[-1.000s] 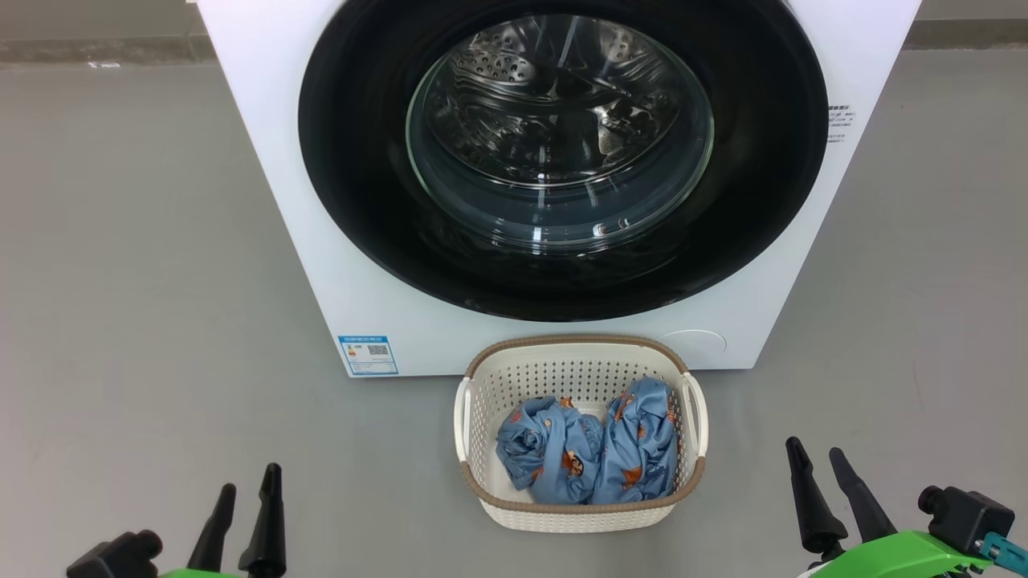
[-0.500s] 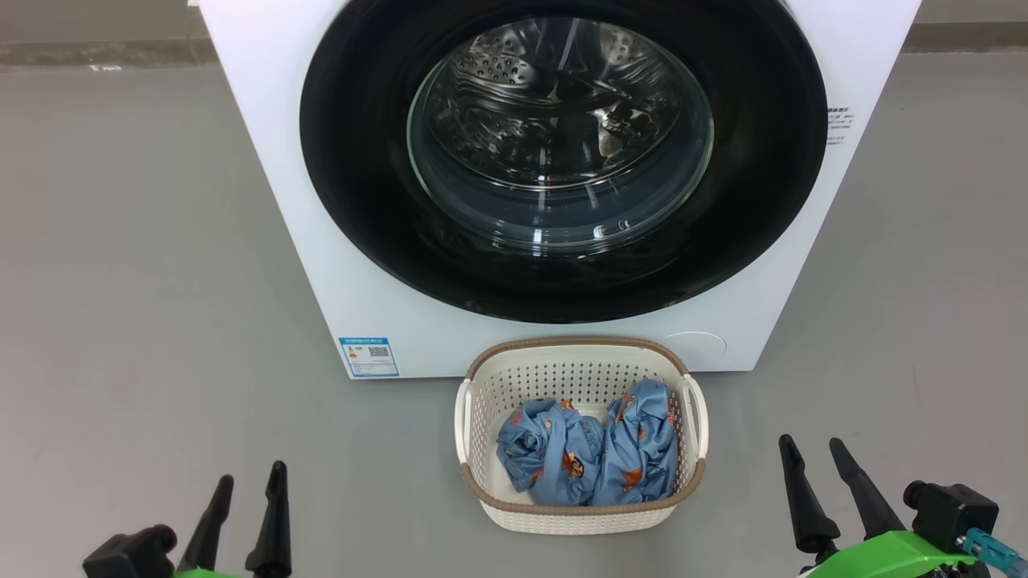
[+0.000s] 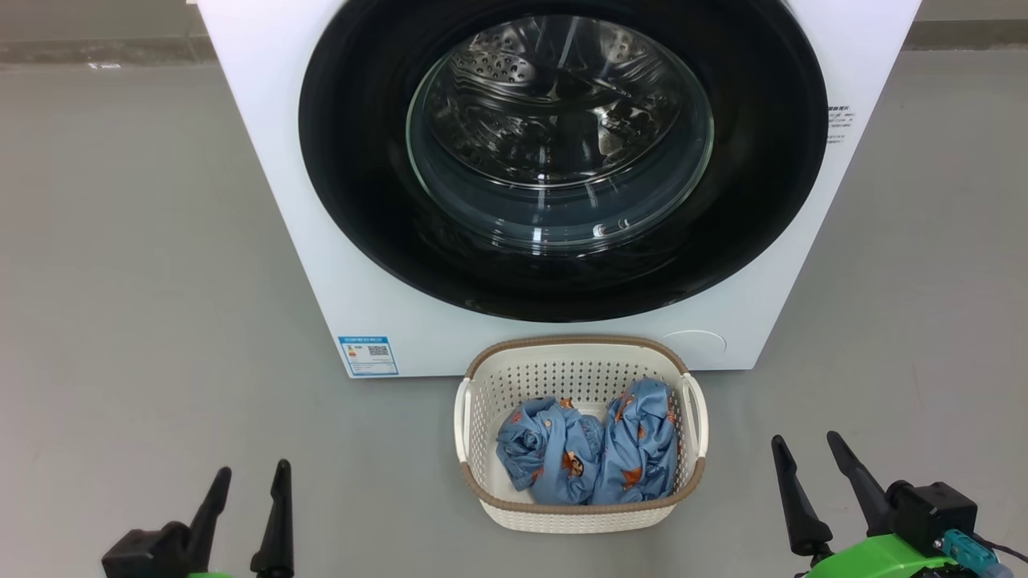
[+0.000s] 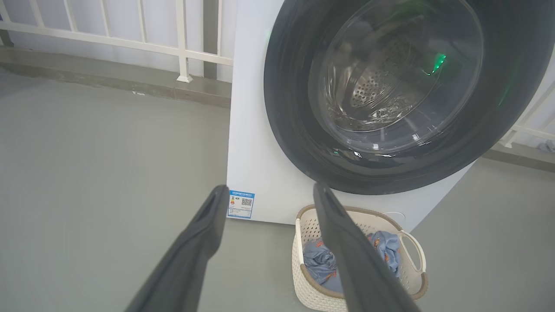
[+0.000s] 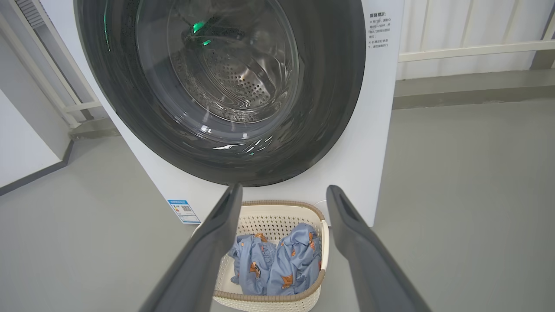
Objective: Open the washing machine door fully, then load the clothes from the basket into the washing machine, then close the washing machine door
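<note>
Head view with both wrist views, as I see them from the remote station.

(a) Change over the last second. My left gripper (image 3: 252,467) has slid a little inward along the bottom edge, and its fingers now stand more upright. My right gripper (image 3: 805,437) has likewise drifted slightly inward, toward the basket (image 3: 578,343). The washing machine (image 3: 265,160), its door, the basket and the clothes (image 3: 586,457) lie exactly where they lay before.

(b) Arm pose. Both grippers hover high over the grey floor (image 3: 144,281), one on each side of the basket and well apart from it, fingers pointing toward the machine. In each wrist view the two dark fingers are spread wide with bare space between them; neither gripper holds or touches anything.

(c) Task objects. The washing machine door (image 3: 361,201) is closed flat against the white front, and the steel drum (image 3: 554,88) shows through its glass bowl. The basket stands on the floor just in front of the machine's lower edge, to the right of the blue label (image 3: 368,355). The two blue printed garments sit bunched side by side inside the basket, touching each other.
</note>
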Controlling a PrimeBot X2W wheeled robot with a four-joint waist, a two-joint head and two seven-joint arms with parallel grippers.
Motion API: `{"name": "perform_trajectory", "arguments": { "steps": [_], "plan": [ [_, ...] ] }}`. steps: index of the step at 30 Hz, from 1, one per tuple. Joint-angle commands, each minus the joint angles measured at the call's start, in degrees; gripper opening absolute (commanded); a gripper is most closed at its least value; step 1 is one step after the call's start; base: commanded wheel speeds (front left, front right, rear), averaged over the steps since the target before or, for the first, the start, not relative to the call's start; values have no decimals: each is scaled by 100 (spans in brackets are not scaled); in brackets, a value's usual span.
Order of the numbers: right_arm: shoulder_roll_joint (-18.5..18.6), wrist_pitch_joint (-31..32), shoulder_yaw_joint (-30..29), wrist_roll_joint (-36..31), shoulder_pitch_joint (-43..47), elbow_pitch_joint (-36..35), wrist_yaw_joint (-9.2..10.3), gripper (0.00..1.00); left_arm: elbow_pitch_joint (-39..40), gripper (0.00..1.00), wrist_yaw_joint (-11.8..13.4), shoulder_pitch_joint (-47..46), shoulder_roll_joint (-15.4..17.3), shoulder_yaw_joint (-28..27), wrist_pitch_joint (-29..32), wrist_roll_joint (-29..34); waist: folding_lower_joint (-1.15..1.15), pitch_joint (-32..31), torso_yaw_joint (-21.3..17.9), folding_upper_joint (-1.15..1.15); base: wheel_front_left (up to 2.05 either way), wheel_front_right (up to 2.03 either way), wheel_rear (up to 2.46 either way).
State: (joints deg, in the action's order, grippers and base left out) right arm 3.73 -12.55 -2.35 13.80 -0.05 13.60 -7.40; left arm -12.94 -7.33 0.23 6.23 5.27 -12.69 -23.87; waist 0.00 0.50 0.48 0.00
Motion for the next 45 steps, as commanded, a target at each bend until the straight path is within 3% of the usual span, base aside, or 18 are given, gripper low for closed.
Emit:
{"name": "perform_trajectory", "arguments": {
  "steps": [1,11,31,45],
  "plan": [
    [20,-105,106,-242,-79,-175,-8,100,183,100,-14,-233,124,-166,-102,236,0,-3,-2,0,0,0,0],
    [-24,-245,-130,-929,3,-247,-9,100,141,100,-15,-247,138,-196,-230,739,0,8,-13,0,0,0,0],
    [-80,-245,-416,-937,105,-302,-9,100,-86,100,-15,-307,147,-280,-230,825,0,14,-37,0,7,6,-13],
    [-84,-245,-395,-898,109,-312,-9,100,-52,100,-15,-290,151,-225,-230,872,0,21,-53,0,95,95,-191]
  ]
}}
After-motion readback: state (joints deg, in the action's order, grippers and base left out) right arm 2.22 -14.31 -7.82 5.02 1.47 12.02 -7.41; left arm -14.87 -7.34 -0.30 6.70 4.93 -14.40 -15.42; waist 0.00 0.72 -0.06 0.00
